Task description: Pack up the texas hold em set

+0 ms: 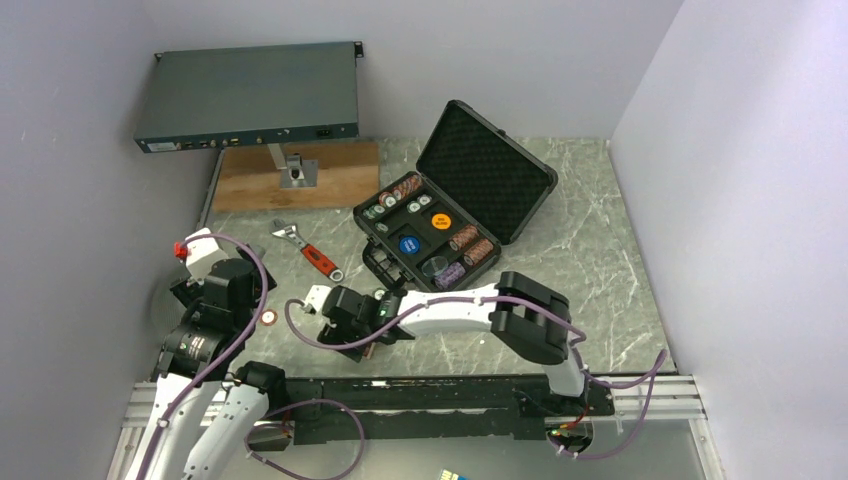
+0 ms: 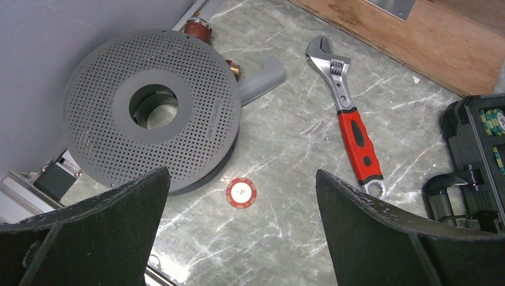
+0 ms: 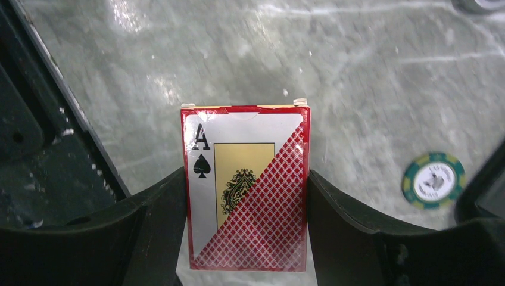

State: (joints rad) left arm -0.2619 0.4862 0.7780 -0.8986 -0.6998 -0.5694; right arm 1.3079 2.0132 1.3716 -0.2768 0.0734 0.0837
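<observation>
**Case** [image 1: 486,168]: open on the table [image 1: 600,270], lid raised at the far side. Rows of chips, a blue disc [image 1: 409,244] and an orange disc [image 1: 440,221] are seated in the foam.

**Deck** [image 3: 247,190]: red, ace of spades shown. It is clamped between the right gripper's [image 3: 245,182] fingers, near the case's front-left corner.

**Left gripper** [image 2: 241,174]: fingers spread wide, nothing held.

**Red chip** [image 2: 241,193]: laid flat on the table below the left gripper, just beside a perforated disc [image 2: 152,113].

**Green chip** [image 3: 433,180]: laid flat near the deck.

**Wrench** [image 2: 351,128]: laid between the red chip and the case.
</observation>
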